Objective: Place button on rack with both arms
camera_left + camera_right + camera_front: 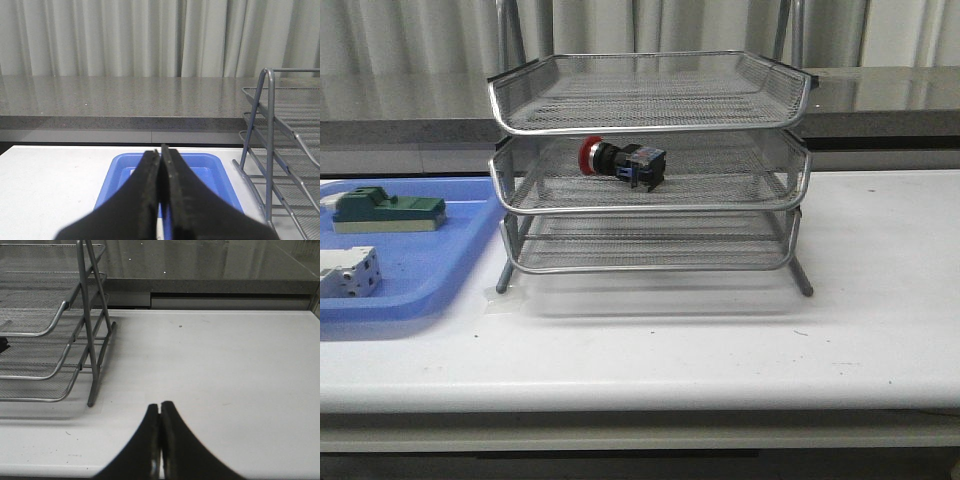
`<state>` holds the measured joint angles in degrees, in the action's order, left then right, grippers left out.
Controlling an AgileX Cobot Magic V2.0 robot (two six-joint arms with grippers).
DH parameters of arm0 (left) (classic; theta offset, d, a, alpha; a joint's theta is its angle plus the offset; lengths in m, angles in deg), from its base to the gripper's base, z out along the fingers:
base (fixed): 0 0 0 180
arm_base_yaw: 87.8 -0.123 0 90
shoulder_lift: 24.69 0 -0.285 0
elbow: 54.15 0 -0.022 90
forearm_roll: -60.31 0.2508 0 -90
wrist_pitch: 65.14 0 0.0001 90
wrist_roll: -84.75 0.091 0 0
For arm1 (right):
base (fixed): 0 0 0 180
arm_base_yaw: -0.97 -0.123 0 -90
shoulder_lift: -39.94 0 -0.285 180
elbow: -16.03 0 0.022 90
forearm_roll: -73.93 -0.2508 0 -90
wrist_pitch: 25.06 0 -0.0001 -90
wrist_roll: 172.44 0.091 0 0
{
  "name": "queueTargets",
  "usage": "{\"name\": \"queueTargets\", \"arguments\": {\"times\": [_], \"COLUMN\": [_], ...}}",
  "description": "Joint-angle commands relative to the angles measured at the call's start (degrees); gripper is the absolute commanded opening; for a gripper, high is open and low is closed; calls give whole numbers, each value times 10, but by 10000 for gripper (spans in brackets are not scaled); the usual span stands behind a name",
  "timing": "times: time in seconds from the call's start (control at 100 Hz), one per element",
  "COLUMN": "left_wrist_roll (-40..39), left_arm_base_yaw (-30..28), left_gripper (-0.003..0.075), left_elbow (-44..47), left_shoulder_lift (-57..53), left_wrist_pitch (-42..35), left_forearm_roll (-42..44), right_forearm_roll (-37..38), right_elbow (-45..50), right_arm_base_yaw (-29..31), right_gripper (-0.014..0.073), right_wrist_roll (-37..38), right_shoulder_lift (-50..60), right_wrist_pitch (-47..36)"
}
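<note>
The button, with its red cap, black body and blue rear block, lies on its side on the middle tier of the silver wire-mesh rack. Neither arm shows in the front view. In the left wrist view my left gripper is shut with nothing in it, above the blue tray, with the rack's frame off to one side. In the right wrist view my right gripper is shut and empty over the white table, apart from the rack.
A flat blue tray lies left of the rack and holds a green-topped block and a white terminal block. A grey counter and curtains stand behind the table.
</note>
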<state>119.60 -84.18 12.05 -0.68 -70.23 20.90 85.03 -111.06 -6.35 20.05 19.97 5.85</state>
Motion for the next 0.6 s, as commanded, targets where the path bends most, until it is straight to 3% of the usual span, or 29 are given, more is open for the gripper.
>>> {"name": "queueTargets", "arguments": {"times": [0.0, 0.35, 0.59], "left_wrist_roll": [-4, -4, -4], "left_arm_base_yaw": [-1, -1, -1], "left_gripper": [-20, -20, -20], "left_elbow": [-18, -18, -18], "left_shoulder_lift": [4, 4, 4], "left_wrist_pitch": [-37, -37, -37], "left_forearm_roll": [-2, -2, -2], "right_forearm_roll": [18, 8, -71], "right_elbow": [-11, 92, 160], "right_arm_base_yaw": [3, 3, 11], "right_gripper": [-99, -99, -99], "right_wrist_roll": [-5, -11, -135], "right_shoulder_lift": [-4, 66, 128], "right_wrist_pitch": [-45, -121, -152]}}
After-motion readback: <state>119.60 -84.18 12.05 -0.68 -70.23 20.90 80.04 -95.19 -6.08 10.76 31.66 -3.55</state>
